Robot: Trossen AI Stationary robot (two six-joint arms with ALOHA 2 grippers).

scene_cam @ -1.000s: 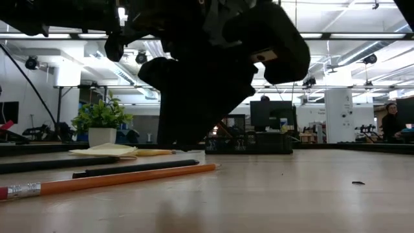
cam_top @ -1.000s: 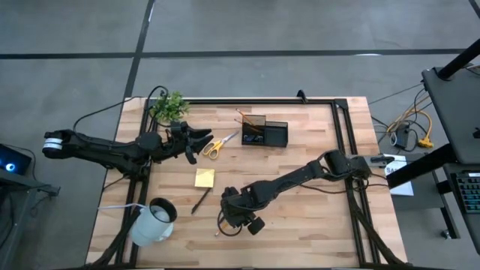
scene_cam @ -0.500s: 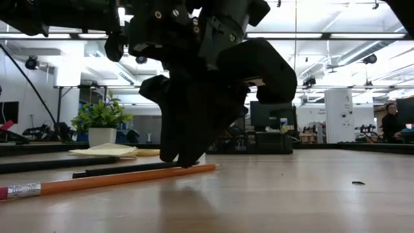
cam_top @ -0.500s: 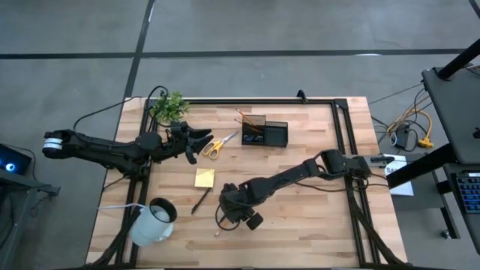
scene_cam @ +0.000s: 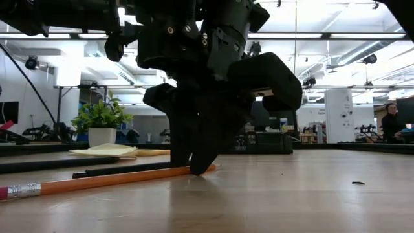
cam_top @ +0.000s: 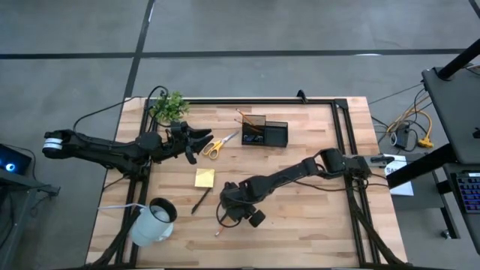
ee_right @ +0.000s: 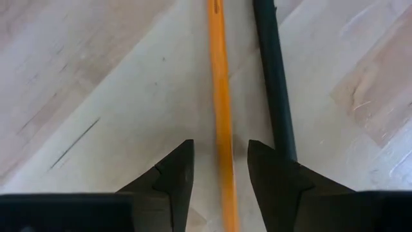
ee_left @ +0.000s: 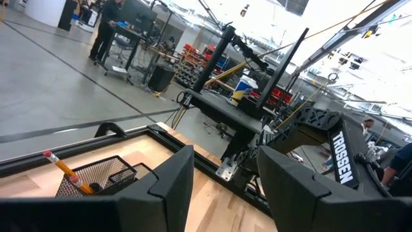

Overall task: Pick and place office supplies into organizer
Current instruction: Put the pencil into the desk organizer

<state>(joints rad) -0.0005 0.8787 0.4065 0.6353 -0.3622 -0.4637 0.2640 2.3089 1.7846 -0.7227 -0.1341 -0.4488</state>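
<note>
An orange pencil (ee_right: pixel 221 96) lies on the table near its front middle, eraser end (scene_cam: pixel 19 190) toward the low camera. My right gripper (ee_right: pixel 220 143) points steeply down over it, open. One finger stands on either side of the pencil, and a gap shows on both sides. A dark pen (ee_right: pixel 273 84) lies beside the pencil and runs under one finger. The black organizer (cam_top: pixel 264 133) stands at the far middle with a pencil in it. Yellow-handled scissors (cam_top: pixel 217 144) and a yellow sticky-note pad (cam_top: pixel 204 178) lie to its left. My left gripper (ee_left: pixel 222 187) waits open, raised, next to the scissors.
A white mug (cam_top: pixel 154 221) lies on its side at the near left corner. A small green plant (cam_top: pixel 171 106) stands at the far left. Another dark pen (cam_top: pixel 200 200) lies near the pad. A tiny dark bit (scene_cam: pixel 357 183) sits on bare wood to the right.
My right gripper has sunk from just above the table until its fingertips reach the tabletop astride the pencil's pointed end. It has shifted slightly toward the table's far side. The pencil and pens lie where they were.
</note>
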